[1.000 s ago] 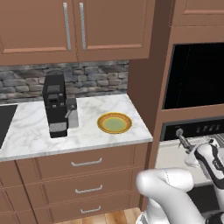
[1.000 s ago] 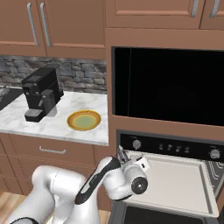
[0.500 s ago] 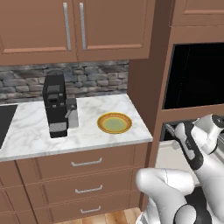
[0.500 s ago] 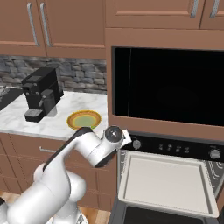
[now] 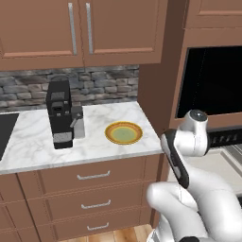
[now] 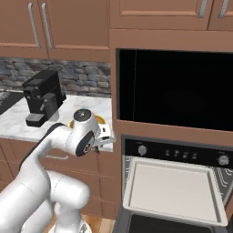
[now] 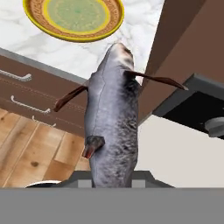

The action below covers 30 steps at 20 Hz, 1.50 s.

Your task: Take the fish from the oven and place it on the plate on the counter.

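The grey fish (image 7: pixel 111 127) hangs lengthwise in the hand view, with my gripper (image 7: pixel 113 178) shut on its near end; its fingertips are hidden behind the body. The fish's far end points at the yellow-rimmed plate (image 7: pixel 74 17), which lies on the marble counter (image 7: pixel 131 39) just beyond. From the right base view my gripper (image 6: pixel 101 142) hovers at the counter's right front corner, covering most of the plate (image 6: pixel 102 120). The plate (image 5: pixel 123 133) lies bare in the left base view. The oven (image 6: pixel 175 152) stands to the right with its pale tray (image 6: pixel 170 186) pulled out.
A black coffee machine (image 5: pixel 61 113) stands on the counter (image 5: pixel 28 142) left of the plate. Brown drawers (image 5: pixel 94 177) with silver handles run below. A tall brown cabinet side (image 7: pixel 188 39) and the oven's black control strip (image 7: pixel 197 105) flank the hand's right.
The arm has swung left and up from the oven tray to the counter's right corner, carrying the fish. The tray now lies bare.
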### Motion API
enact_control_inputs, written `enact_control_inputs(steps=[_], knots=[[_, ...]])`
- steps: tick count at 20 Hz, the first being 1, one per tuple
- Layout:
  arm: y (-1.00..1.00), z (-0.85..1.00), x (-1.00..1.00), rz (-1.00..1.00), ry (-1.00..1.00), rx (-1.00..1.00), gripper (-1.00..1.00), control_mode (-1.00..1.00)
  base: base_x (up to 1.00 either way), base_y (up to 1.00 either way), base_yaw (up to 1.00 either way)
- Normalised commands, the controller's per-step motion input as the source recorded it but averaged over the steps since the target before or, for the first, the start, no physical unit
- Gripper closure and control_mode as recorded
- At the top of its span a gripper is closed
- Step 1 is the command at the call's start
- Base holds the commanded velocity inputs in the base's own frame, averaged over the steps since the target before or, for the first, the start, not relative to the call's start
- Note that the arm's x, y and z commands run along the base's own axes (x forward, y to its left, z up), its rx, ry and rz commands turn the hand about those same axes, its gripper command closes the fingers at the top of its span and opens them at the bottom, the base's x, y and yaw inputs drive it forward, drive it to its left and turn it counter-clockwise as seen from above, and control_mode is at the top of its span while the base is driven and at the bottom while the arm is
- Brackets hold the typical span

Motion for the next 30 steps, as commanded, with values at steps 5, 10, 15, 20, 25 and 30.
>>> enact_control_inputs(steps=[5, 10, 15, 20, 25, 30], knots=[[0.67, 0.00, 0.50, -0.14, 0.19, -0.03, 1.00, -1.00, 0.00, 0.00, 0.00], [0.38, 0.13, 0.69, -0.07, 0.12, 0.00, 1.00, -1.00, 0.00, 0.00, 0.00], [0.16, 0.08, 0.59, -0.03, 0.07, 0.00, 1.00, -1.00, 0.00, 0.00, 0.00], [0.04, 0.00, 0.56, 0.00, 0.00, 0.00, 1.00, -1.00, 0.00, 0.00, 0.00], [0.36, -0.04, 0.42, 0.00, 0.00, 0.00, 1.00, -1.00, 0.00, 0.00, 0.00], [0.51, -0.34, 0.23, 0.00, 0.00, 0.02, 1.00, -1.00, 0.00, 0.00, 0.00]])
